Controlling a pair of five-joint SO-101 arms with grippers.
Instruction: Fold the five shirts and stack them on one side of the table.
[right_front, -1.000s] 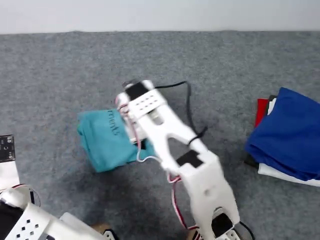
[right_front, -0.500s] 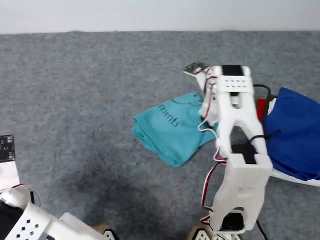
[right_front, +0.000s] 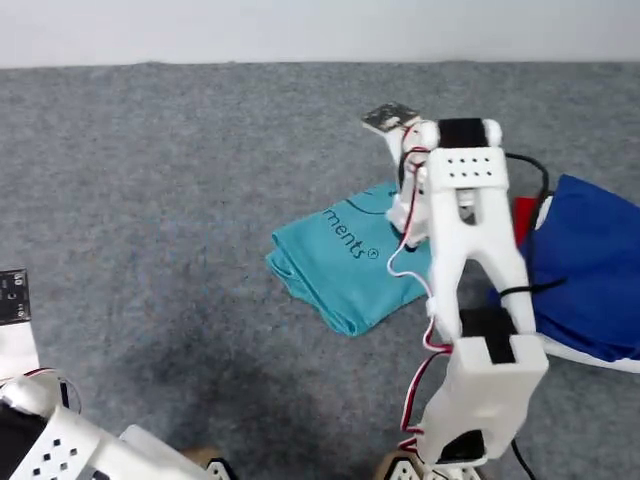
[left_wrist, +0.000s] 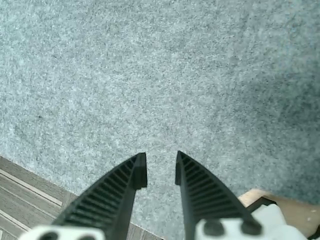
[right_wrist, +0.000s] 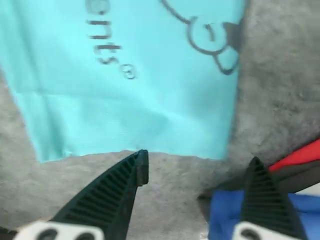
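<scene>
A folded teal shirt (right_front: 345, 260) with dark print lies flat on the grey carpeted table (right_front: 150, 180), just left of a stack of folded shirts. The stack has a blue shirt (right_front: 590, 270) on top, with a red (right_front: 524, 222) and a white (right_front: 560, 346) one showing under it. My right gripper (right_wrist: 197, 170) hovers open over the bare strip between the teal shirt (right_wrist: 135, 75) and the blue shirt (right_wrist: 225, 220), holding nothing. In the high view the right gripper (right_front: 405, 228) sits at the teal shirt's right edge. My left gripper (left_wrist: 160, 167) hangs slightly open over bare carpet.
The left arm's white forearm hangs over the near left corner of the table. A wooden floor strip (left_wrist: 30, 190) marks the table edge beside the left gripper. Open carpet spreads across the far and left parts of the table.
The right arm swung right, taking the teal shirt from centre-left to beside the stack. Over the last half second the shirt has stayed put and the arm has barely shifted.
</scene>
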